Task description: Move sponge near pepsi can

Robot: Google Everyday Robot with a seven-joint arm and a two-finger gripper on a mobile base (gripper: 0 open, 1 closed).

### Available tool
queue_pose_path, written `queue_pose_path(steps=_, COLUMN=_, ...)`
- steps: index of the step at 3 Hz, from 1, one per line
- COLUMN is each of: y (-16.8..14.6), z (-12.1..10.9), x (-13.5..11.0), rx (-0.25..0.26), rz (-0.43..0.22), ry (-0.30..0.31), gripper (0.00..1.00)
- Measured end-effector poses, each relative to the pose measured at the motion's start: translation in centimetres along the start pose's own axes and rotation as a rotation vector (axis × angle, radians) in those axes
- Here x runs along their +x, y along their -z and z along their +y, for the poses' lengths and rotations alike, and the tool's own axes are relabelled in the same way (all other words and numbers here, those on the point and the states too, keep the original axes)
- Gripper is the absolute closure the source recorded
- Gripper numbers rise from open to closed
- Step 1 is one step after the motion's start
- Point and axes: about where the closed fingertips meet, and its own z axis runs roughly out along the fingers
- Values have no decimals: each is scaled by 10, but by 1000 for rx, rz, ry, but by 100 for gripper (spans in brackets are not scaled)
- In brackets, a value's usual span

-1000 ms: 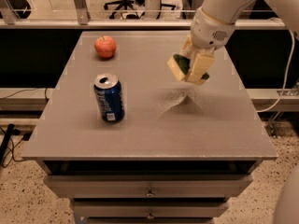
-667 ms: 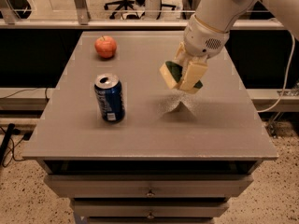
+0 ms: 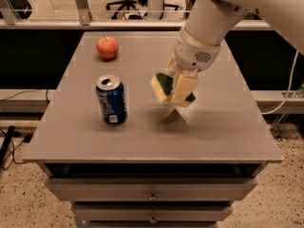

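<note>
The pepsi can (image 3: 111,100) is blue with a silver top and stands upright on the grey table (image 3: 223,127), left of centre. My gripper (image 3: 172,89) hangs from the white arm at the table's middle. It is shut on the sponge (image 3: 163,86), which shows dark green scouring top and pale yellow foam between the fingers. The sponge is held tilted, a little above the table surface, about a can's width to the right of the pepsi can.
A red apple (image 3: 108,47) sits at the back left of the table. Drawers (image 3: 152,194) run below the front edge. A cable (image 3: 285,99) hangs at the right. An office chair stands behind the far rail.
The gripper has carried the sponge leftward and lower, from the right side of the table toward the middle, closer to the pepsi can.
</note>
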Motion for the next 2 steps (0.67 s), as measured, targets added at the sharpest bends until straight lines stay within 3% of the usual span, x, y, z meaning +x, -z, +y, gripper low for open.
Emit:
queue_pose_path(steps=1, y=-10, z=4, x=-11, rx=-20, rz=-5, ry=-2, gripper=84)
queue_pose_path(steps=2, y=-18, z=4, x=-24, rx=-29, rz=-20, ry=-9, gripper=60)
